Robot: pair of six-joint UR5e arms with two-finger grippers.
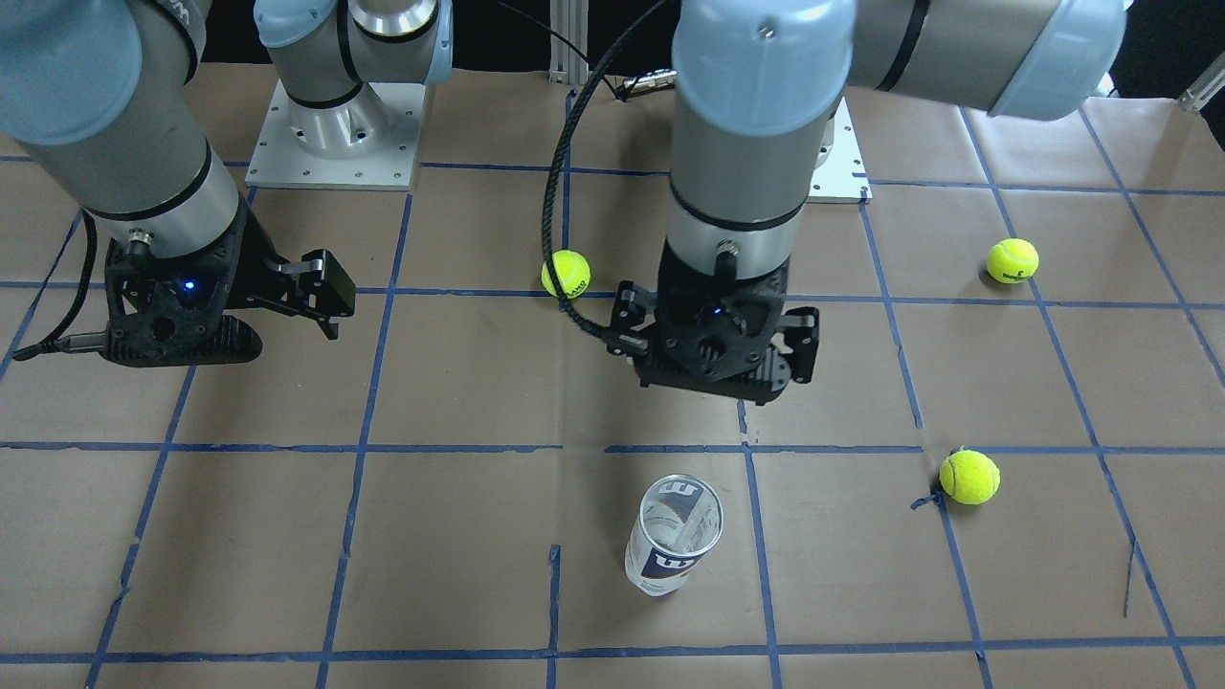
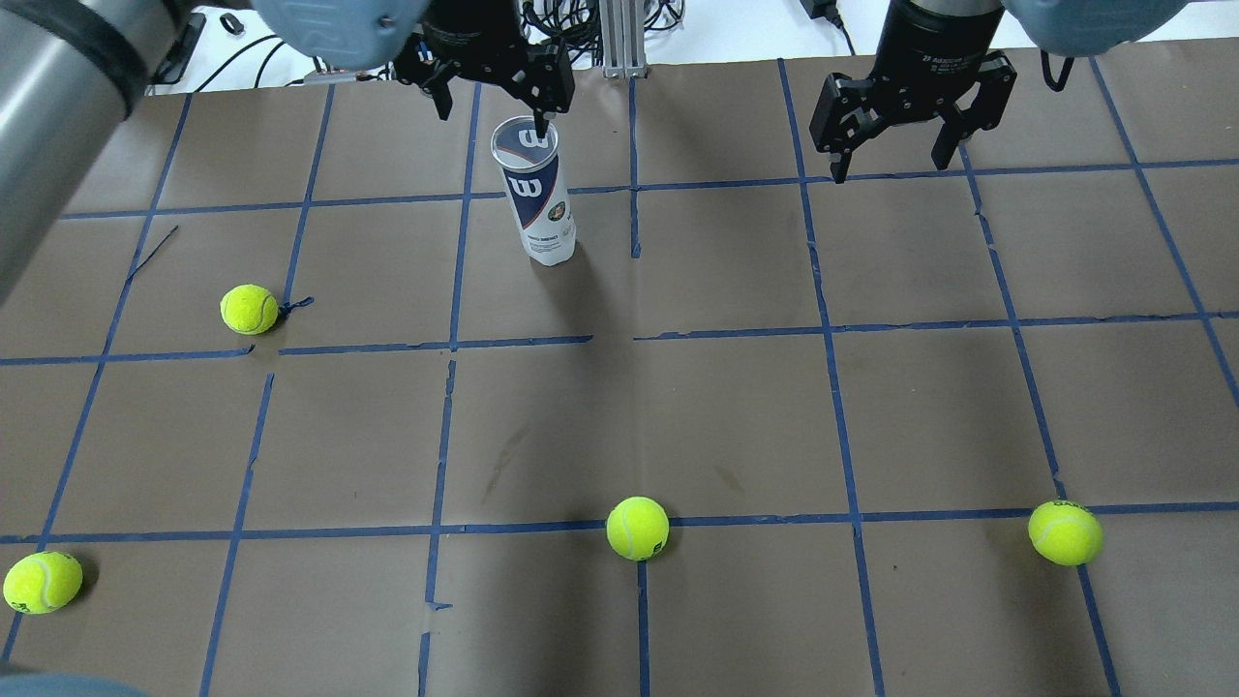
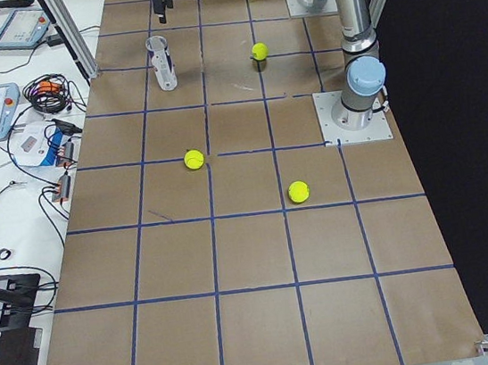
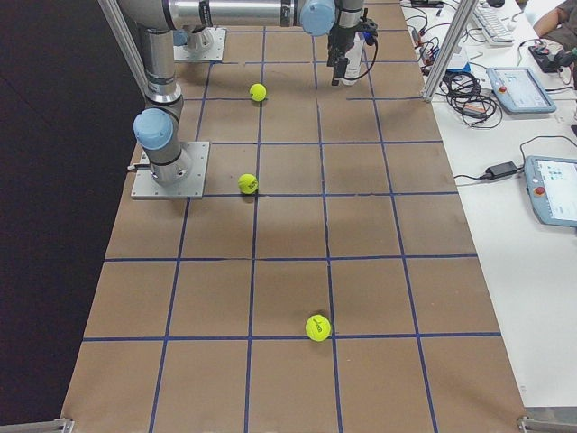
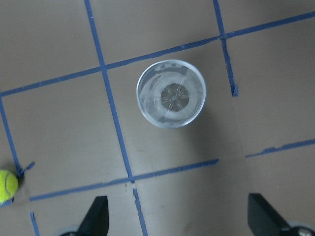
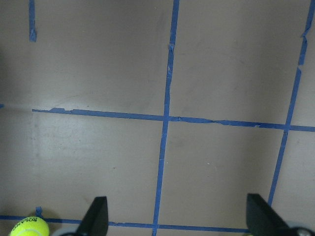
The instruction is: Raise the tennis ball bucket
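Note:
The tennis ball bucket (image 2: 535, 194) is a clear tube with a white and navy Wilson label. It stands upright and empty on the brown paper table, far from the robot's base. It also shows in the front-facing view (image 1: 673, 545) and the exterior left view (image 3: 162, 63). My left gripper (image 2: 494, 111) is open and hovers above the tube, offset a little to one side. In the left wrist view the tube's open mouth (image 5: 171, 93) lies ahead of the spread fingertips (image 5: 96, 216). My right gripper (image 2: 891, 165) is open and empty, well to the tube's right.
Several yellow-green tennis balls lie loose on the table: one left of the tube (image 2: 249, 309), one in the near middle (image 2: 637, 528), one near right (image 2: 1065, 531), one near left (image 2: 39, 582). Blue tape lines grid the paper. Cables and tablets lie beyond the table's far edge (image 3: 34, 93).

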